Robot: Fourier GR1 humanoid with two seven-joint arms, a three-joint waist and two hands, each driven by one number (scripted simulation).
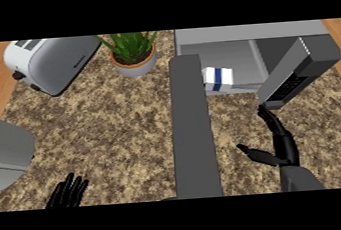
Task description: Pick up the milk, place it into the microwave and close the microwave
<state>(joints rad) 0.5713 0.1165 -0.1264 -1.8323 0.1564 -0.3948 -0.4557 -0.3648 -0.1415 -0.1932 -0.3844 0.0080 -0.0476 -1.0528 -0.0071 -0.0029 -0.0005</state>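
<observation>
Looks like we're at the door-closing step. The milk carton (217, 79) already sits inside the microwave (252, 46) at the bench's far right. The right hand (273, 145), fingers straight, is at the lower edge of the microwave's control panel; next the left hand should push the open door shut. The left hand (68, 192) rests released at the near edge.
</observation>
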